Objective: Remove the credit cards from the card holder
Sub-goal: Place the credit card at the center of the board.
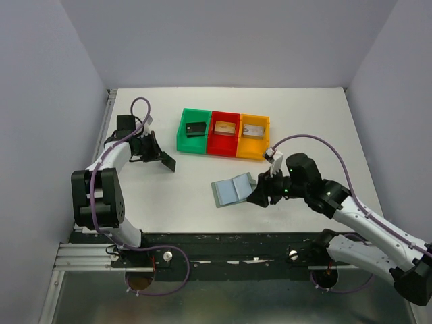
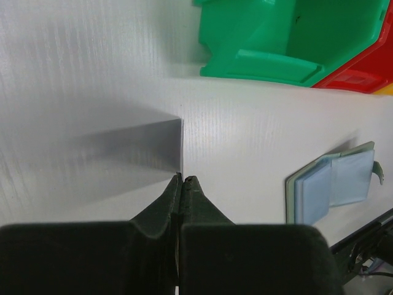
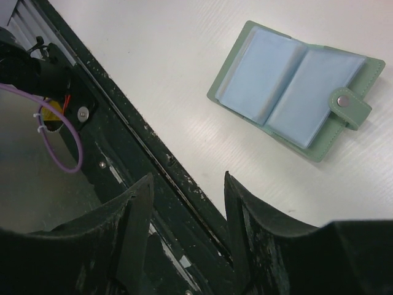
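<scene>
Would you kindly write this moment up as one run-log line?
left claw: shut on card | right claw: open, empty | card holder: lying open on table

I count three bins (image 1: 223, 146), four credit cards (image 1: 196, 128), one inside each bin, one left of the bins, one card holder (image 1: 233, 190) in front of the bins, two grippers, left gripper (image 1: 159, 156), right gripper (image 1: 260, 196)

Pale grey walls (image 1: 223, 40) enclose an evenly lit white bench (image 1: 175, 202) with a black metal rail (image 1: 223, 239) along its near edge.
</scene>
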Robot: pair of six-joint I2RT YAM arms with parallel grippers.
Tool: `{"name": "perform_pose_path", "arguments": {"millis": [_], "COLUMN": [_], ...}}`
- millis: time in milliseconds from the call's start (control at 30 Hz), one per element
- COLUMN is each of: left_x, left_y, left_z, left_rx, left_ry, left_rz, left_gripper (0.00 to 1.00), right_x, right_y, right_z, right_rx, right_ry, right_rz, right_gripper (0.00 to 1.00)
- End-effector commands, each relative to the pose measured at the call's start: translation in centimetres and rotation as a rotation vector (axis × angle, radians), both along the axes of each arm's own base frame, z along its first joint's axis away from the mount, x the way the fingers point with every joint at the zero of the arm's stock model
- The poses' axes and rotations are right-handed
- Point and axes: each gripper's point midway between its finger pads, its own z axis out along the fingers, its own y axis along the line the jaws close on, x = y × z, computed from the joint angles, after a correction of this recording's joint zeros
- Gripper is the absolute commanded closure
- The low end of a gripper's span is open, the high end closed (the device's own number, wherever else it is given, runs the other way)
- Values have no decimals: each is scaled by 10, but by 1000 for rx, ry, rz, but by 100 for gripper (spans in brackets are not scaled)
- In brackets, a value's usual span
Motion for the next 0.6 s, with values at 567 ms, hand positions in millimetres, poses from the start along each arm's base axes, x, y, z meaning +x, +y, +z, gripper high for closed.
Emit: {"name": "perform_pose_path", "arguments": {"millis": [567], "left_x": [1], "left_y": [4], "left_z": [-8], "left_rx": [22], "left_ry": [28], "left_rz": [-24], "left_gripper": [77], "right_x": [1], "right_y": [7], "right_z": [-9], "right_rx": [-4], "right_ry": [18], "right_rz": [32], "right_gripper": [43]}}
